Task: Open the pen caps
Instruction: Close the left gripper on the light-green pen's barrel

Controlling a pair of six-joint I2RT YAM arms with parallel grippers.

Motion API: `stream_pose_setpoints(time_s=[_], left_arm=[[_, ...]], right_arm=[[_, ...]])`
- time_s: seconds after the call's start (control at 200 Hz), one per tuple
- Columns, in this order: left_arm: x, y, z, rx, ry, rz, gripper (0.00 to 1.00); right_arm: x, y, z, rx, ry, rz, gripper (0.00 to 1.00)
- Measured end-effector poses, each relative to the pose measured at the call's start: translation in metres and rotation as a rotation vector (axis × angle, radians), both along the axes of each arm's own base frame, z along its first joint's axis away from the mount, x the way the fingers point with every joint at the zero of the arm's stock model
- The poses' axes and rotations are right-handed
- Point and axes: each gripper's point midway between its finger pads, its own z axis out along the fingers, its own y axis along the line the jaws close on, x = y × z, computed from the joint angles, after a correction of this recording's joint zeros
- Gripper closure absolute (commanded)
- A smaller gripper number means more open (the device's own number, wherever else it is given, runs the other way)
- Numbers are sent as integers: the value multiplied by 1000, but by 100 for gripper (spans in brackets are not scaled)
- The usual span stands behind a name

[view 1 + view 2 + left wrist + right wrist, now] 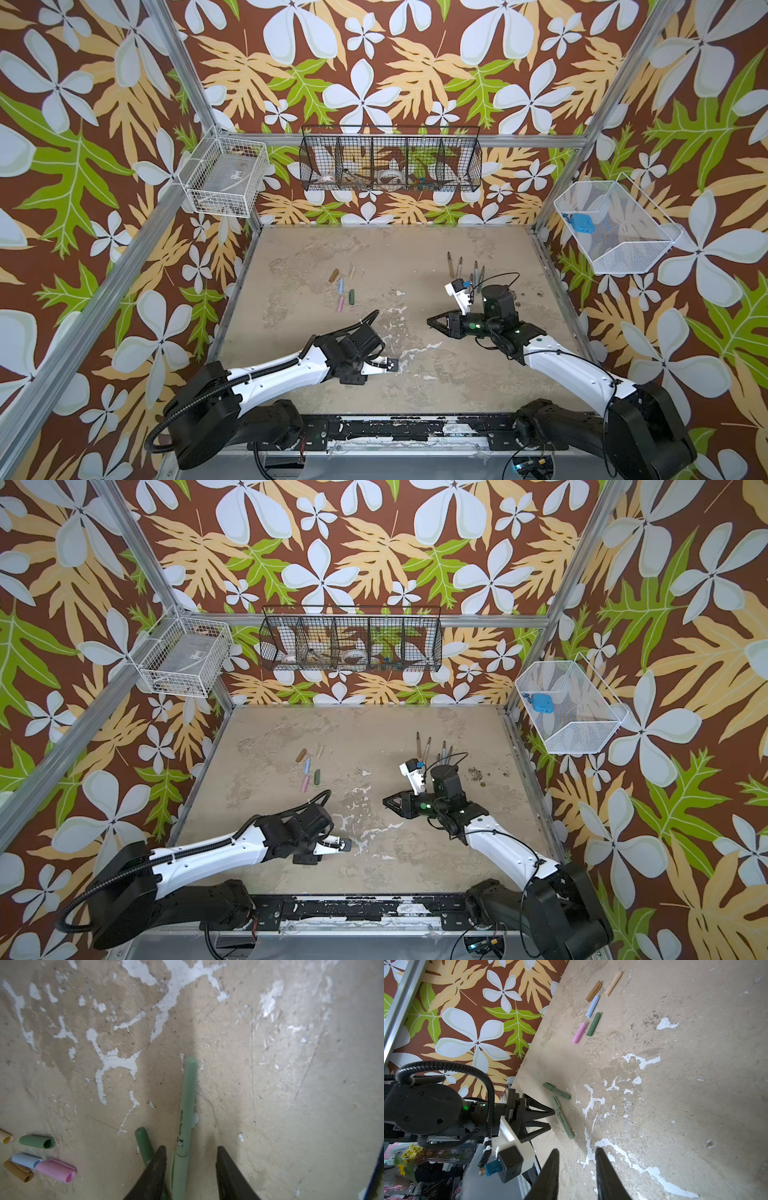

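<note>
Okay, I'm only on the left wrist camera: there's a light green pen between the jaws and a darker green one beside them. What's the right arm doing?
Observer: In a top view the right gripper hangs over the table, jaws apart and empty, pointing left.
Operator: Is the dark green pen capped? The jaw hides that end.
Observer: Yes; the right wrist view shows its clipped cap on.
Operator: Where are the pens from these loose caps?
Observer: The uncapped pens lie in a row toward the back right, partly hidden by the right arm.
</note>
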Motion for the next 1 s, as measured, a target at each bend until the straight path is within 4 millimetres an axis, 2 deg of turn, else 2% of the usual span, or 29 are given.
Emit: stream_pose_setpoints(time_s=[0.17, 0.731, 0.946, 1.001], left_arm=[[4, -6, 0, 7, 6, -5, 67], [5, -4, -11, 53, 27, -20, 68], [3, -5, -16, 69, 53, -23, 82], [3, -6, -17, 71, 60, -24, 83]], right_arm=[[0, -1, 2, -4, -15, -4, 70], [0, -2, 1, -12, -19, -2, 70], [1, -3, 1, -17, -22, -9, 70], [1, -3, 0, -20, -23, -11, 70]])
